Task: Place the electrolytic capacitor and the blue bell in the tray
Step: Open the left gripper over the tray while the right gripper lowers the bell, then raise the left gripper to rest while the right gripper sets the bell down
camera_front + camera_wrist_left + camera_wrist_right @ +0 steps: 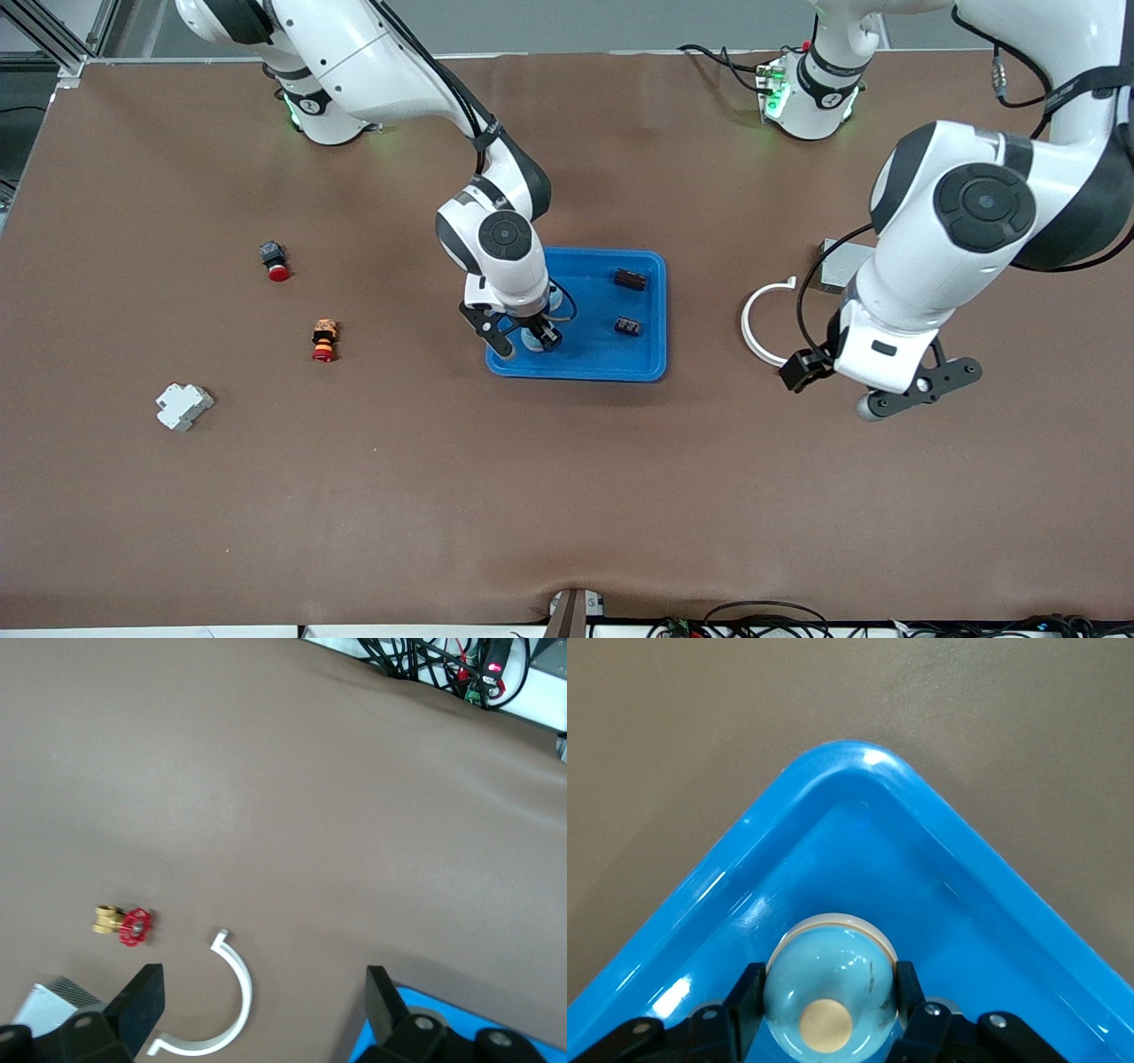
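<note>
Spanning the middle of the table, the tray point(611, 359) already carries two small dark components point(630, 280), so its corner toward the right arm's end is the free spot being used. The right gripper point(532, 341) sits low inside that corner, fingers clamped on the blue bell point(828, 988), dome held upright, apparently for release. The left gripper point(873, 394) is moving with jaws spread wide and nothing in them, over bare table near a white curved clip point(764, 323).
</note>
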`<move>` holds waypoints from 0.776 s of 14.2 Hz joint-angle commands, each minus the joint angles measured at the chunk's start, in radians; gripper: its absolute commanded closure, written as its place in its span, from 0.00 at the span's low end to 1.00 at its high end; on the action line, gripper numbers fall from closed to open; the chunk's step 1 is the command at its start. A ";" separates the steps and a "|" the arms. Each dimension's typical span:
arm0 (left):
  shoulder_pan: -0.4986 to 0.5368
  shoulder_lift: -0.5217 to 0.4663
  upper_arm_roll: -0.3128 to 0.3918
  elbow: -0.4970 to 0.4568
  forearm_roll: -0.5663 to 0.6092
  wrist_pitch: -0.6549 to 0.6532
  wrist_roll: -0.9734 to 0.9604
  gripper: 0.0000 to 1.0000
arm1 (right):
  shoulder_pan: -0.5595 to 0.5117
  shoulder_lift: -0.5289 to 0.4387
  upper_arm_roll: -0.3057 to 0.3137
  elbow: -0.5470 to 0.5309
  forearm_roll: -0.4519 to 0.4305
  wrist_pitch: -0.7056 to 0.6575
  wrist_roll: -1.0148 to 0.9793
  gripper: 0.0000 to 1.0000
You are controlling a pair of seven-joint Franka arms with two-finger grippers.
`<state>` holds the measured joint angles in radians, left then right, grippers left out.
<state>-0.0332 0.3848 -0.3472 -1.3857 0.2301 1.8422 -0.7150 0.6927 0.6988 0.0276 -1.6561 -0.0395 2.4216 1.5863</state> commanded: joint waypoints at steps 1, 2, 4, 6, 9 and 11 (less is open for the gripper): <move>0.126 -0.079 -0.062 -0.006 -0.070 -0.093 0.107 0.00 | 0.016 0.024 -0.012 0.035 -0.016 0.002 0.027 1.00; 0.189 -0.114 -0.106 -0.009 -0.098 -0.104 0.126 0.00 | 0.016 0.025 -0.012 0.035 -0.016 0.004 0.027 1.00; 0.254 -0.161 -0.128 -0.012 -0.113 -0.142 0.217 0.00 | 0.016 0.030 -0.012 0.035 -0.016 0.007 0.027 1.00; 0.263 -0.196 -0.115 -0.012 -0.115 -0.205 0.313 0.00 | 0.018 0.038 -0.012 0.035 -0.016 0.007 0.027 1.00; 0.244 -0.268 -0.044 -0.021 -0.118 -0.253 0.383 0.00 | 0.016 0.039 -0.012 0.035 -0.016 0.013 0.029 1.00; 0.210 -0.288 0.014 -0.023 -0.133 -0.317 0.425 0.00 | 0.018 0.045 -0.012 0.035 -0.016 0.016 0.029 1.00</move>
<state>0.2106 0.1446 -0.3964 -1.3816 0.1260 1.5734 -0.3393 0.6948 0.7247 0.0262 -1.6430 -0.0399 2.4301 1.5868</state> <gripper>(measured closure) 0.000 0.366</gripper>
